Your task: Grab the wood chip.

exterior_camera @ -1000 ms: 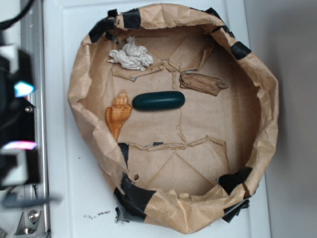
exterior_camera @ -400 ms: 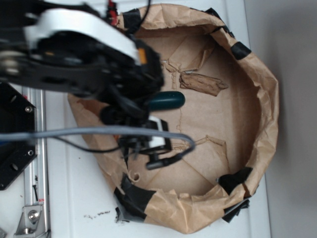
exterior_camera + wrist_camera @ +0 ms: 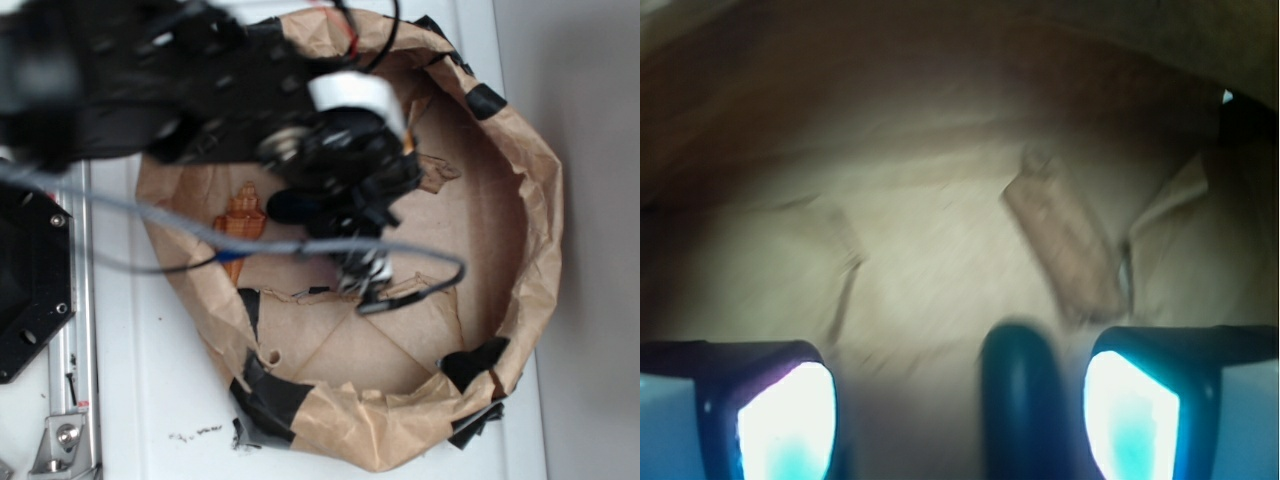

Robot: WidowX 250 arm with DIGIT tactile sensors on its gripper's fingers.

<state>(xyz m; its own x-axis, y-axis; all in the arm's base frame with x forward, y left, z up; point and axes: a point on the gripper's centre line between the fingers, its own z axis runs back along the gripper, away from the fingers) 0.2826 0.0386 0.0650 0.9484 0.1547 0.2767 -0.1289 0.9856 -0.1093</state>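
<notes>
Wood chip (image 3: 1062, 248) lies flat on the floor of the brown paper basin (image 3: 520, 260), just ahead and right of the hand (image 3: 960, 405), whose fingers stand apart and empty. It looks light, stiff and rough; gripping across its narrow middle seems safest.

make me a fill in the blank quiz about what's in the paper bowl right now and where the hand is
In the wrist view the wood chip lies on brown ____. The dark ____ oval sits between the fingers of the hand. The hand's jaws stand ____. In the exterior view the orange ____ lies at the bowl's left side.

Missing: paper; green; open; shell
</notes>
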